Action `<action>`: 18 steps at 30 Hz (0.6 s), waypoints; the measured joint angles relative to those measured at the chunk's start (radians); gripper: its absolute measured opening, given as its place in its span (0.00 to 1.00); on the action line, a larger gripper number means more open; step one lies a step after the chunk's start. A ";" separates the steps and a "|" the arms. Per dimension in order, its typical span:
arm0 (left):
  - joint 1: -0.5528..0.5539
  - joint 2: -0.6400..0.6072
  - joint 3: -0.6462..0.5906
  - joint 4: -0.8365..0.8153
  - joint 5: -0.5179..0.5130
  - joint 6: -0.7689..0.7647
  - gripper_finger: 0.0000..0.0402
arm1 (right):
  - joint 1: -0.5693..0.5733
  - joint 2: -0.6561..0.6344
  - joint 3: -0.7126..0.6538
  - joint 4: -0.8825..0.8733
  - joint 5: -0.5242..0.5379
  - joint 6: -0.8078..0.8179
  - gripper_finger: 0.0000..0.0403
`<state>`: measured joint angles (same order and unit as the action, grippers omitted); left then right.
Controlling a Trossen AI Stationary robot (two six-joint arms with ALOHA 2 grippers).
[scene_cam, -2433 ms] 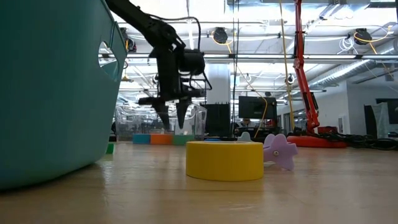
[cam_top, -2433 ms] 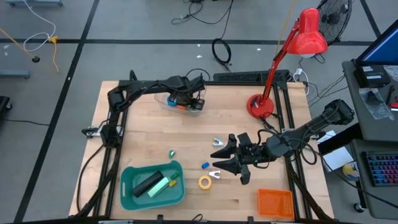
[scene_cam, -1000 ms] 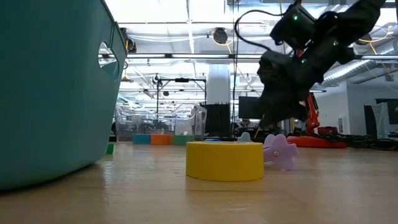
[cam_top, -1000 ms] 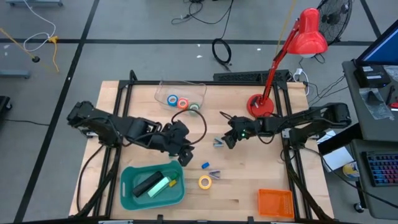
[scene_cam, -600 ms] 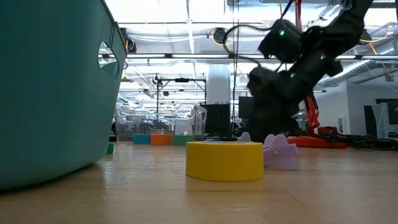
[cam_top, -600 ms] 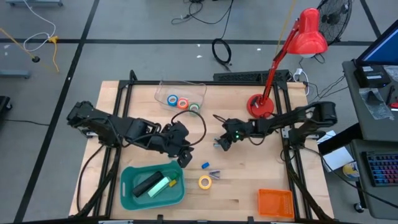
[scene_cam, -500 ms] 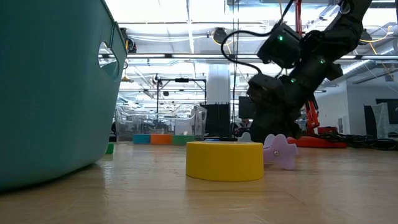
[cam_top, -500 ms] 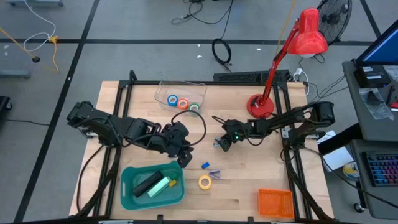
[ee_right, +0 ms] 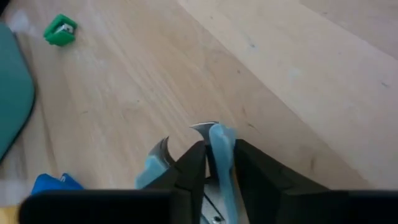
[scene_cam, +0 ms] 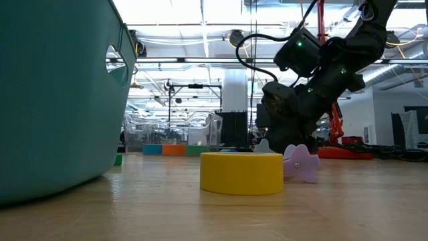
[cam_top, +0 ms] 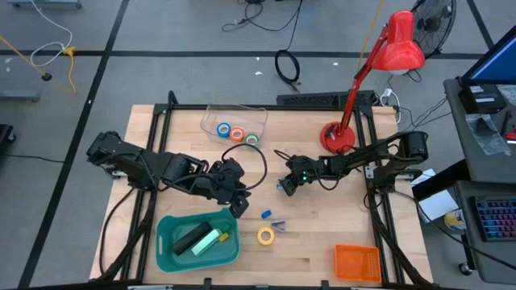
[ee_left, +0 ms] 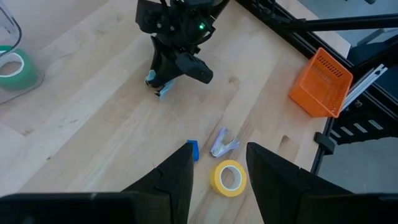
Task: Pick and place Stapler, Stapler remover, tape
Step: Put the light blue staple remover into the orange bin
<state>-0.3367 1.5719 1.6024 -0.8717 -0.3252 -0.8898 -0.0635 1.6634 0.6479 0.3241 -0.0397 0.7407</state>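
Note:
A light-blue stapler remover (ee_right: 221, 144) lies mid-table. My right gripper (cam_top: 285, 187) stands over it and is shut on it; the left wrist view shows the remover (ee_left: 160, 85) under those fingers. My left gripper (cam_top: 235, 201) hangs open above the table by the teal bin's far right corner, touching nothing. A purple stapler remover (cam_top: 278, 225) and a yellow tape roll (cam_top: 265, 235) lie flat on the table. The black stapler (cam_top: 192, 236) lies in the teal bin (cam_top: 165, 242). Orange, blue and green tape rolls sit in the clear bin (cam_top: 211, 121). My right gripper pinches the light-blue stapler remover between its two fingers (ee_right: 194, 163). They are on one upright blue wing (ee_right: 219, 138) of it. The fingers come down at a slant from the table's right side. The remover rests on the table.
A small blue bit (cam_top: 265, 214) lies between the two removers. A green bit (ee_right: 61, 30) lies near the teal bin. An orange bin (cam_top: 356, 262) stands at the near right, a red lamp base (cam_top: 337, 137) at the far right. Bare wood shows along the near edge.
My right gripper has moved down and a little toward the table's far side, settling onto the light-blue stapler remover. The remover has stayed in its place on the table.

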 joint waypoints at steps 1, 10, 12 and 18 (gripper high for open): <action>0.000 0.000 0.000 0.000 0.000 0.000 0.37 | 0.000 0.000 0.000 0.002 -0.015 0.000 0.15; 0.000 0.000 0.000 0.001 -0.009 0.013 0.37 | 0.032 -0.074 0.000 -0.013 -0.041 0.049 0.10; 0.000 0.000 0.000 0.001 -0.012 0.016 0.37 | 0.055 -0.122 0.001 -0.031 -0.041 0.076 0.12; 0.000 0.000 -0.001 0.001 -0.014 0.033 0.37 | 0.231 -0.353 0.043 -0.326 -0.040 0.172 0.11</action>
<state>-0.3363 1.5719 1.6016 -0.8708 -0.3391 -0.8567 0.1674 1.3109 0.6914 -0.0016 -0.0798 0.9131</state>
